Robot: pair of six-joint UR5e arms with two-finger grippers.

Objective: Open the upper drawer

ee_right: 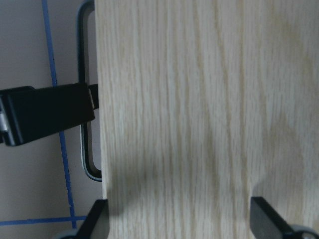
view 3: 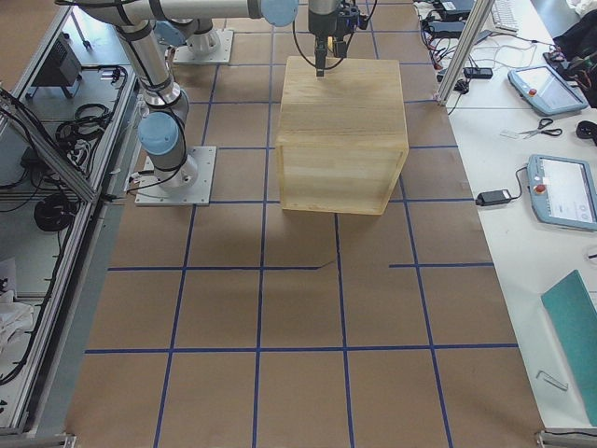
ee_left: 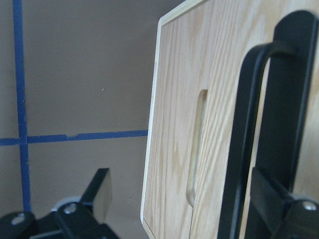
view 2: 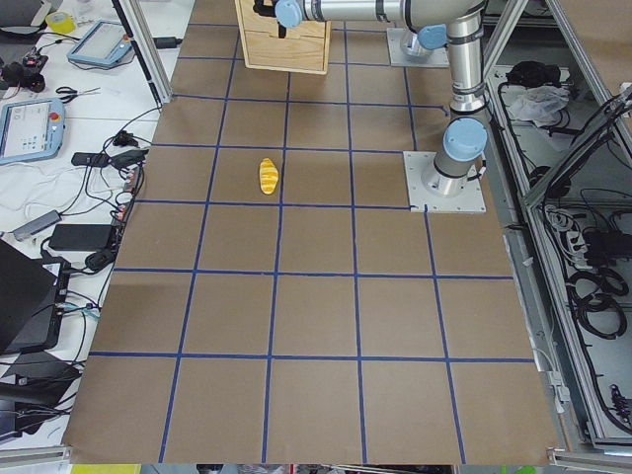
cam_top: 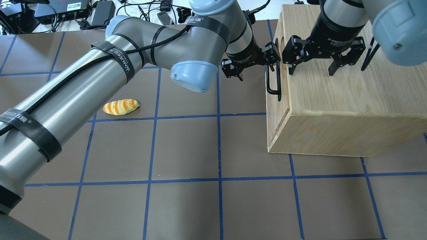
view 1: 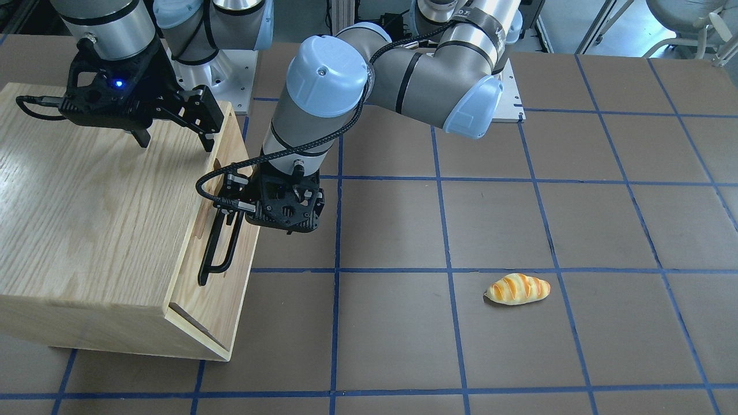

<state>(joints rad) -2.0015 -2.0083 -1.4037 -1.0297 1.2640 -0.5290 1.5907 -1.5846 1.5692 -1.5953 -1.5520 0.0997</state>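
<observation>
Front-facing: upper drawer (view 1: pixel 216 311) sits in the cabinet's (view 1: pixel 86 219) front face, with a thin dark seam between panel and casing. Left gripper (view 1: pixel 270 216) is at the drawer's bar handle (view 1: pixel 214 259). Bread roll (view 1: pixel 518 289) lies well apart from the cabinet.

Overhead: right gripper (cam_top: pixel 312 71) is over the cabinet top, fingers spread wide, holding nothing.

Left wrist: fingers wide. One finger (ee_left: pixel 279 199) is against the handle, the other off the cabinet front.

Right wrist: a left-gripper finger crosses the handle up to the cabinet edge.

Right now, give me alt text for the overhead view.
The left hand is at the black handle of a drawer in a wooden cabinet; the open right hand hangs over its top. A bread roll lies on the table.
</observation>
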